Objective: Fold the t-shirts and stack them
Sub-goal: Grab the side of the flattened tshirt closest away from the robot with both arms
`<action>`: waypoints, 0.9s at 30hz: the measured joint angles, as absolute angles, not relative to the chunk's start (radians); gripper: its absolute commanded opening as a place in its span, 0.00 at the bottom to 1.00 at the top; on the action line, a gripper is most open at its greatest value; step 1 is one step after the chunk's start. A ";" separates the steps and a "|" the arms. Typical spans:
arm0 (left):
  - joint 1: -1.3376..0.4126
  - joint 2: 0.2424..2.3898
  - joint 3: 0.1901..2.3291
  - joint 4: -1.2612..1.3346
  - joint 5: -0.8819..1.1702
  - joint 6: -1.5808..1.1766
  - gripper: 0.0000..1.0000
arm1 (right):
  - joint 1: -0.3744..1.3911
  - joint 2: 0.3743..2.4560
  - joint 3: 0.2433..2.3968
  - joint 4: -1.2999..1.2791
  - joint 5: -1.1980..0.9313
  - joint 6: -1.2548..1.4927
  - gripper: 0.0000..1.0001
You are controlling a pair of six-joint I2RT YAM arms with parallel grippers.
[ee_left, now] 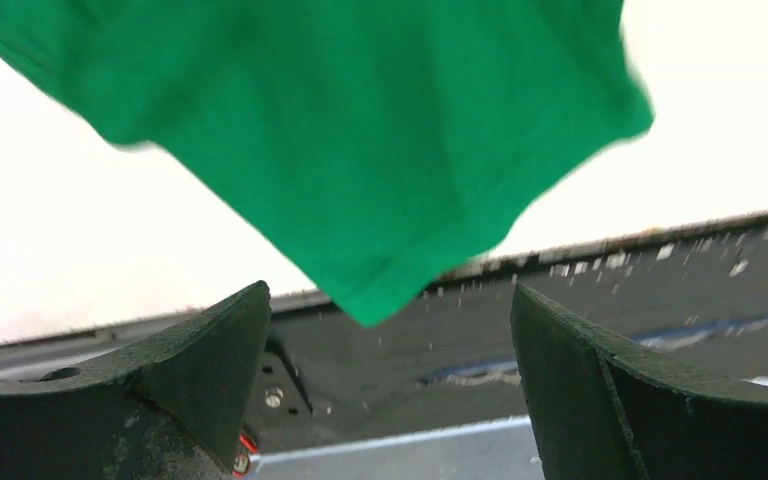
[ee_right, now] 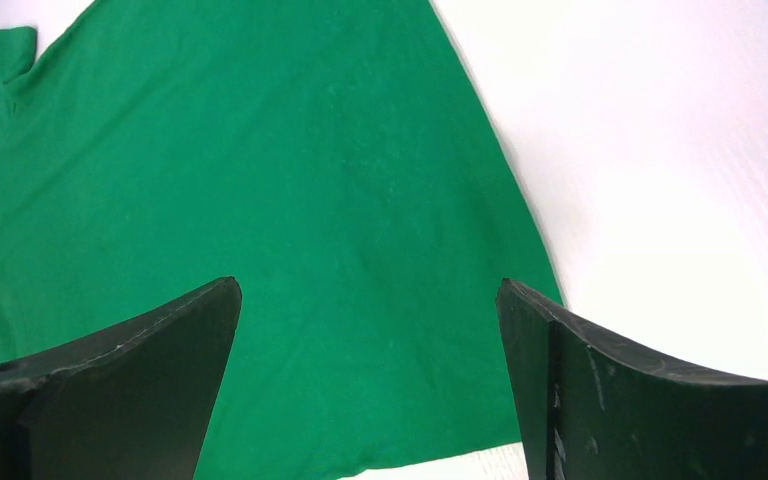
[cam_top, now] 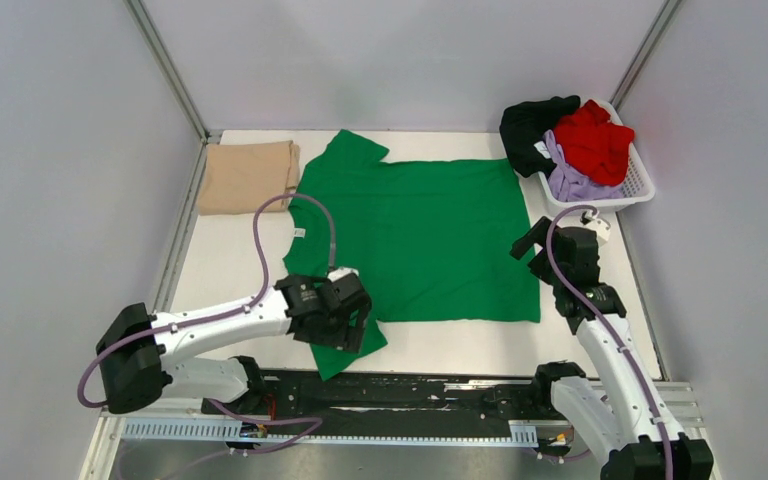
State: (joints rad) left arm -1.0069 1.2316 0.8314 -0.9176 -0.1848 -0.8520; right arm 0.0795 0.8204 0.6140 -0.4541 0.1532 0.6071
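Observation:
A bright green t-shirt (cam_top: pixel 420 235) lies spread flat on the white table, collar to the left, one sleeve at the back and one at the near edge. My left gripper (cam_top: pixel 345 335) is open and empty above that near sleeve (ee_left: pixel 380 150). My right gripper (cam_top: pixel 528 245) is open and empty over the shirt's right hem (ee_right: pixel 290 230). A tan t-shirt (cam_top: pixel 247 176) lies folded at the back left. Black (cam_top: pixel 532 125), red (cam_top: pixel 595 140) and lavender (cam_top: pixel 570 180) t-shirts are heaped in the basket.
A white plastic basket (cam_top: pixel 638 188) stands at the back right corner. Grey walls close in both sides. A black and metal rail (cam_top: pixel 420 400) runs along the near table edge; it also shows in the left wrist view (ee_left: pixel 560 330).

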 measured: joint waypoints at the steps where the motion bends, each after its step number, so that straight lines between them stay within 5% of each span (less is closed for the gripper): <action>1: -1.048 1.217 0.813 -0.931 -0.183 -0.879 0.93 | 0.080 0.808 0.606 -0.453 0.157 0.609 1.00; 7: -1.165 1.144 0.700 -0.964 -0.152 -1.004 0.77 | 0.080 0.799 0.588 -0.458 0.167 0.609 1.00; 27: -1.172 1.305 0.641 -0.850 -0.097 -1.013 0.48 | 0.077 0.825 0.586 -0.459 0.212 0.609 1.00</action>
State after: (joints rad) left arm -1.1721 1.3052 0.6411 -0.8497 -0.0975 -1.0130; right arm 0.0769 0.8253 0.5858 -0.4587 0.2123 0.6090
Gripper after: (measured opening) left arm 0.544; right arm 0.998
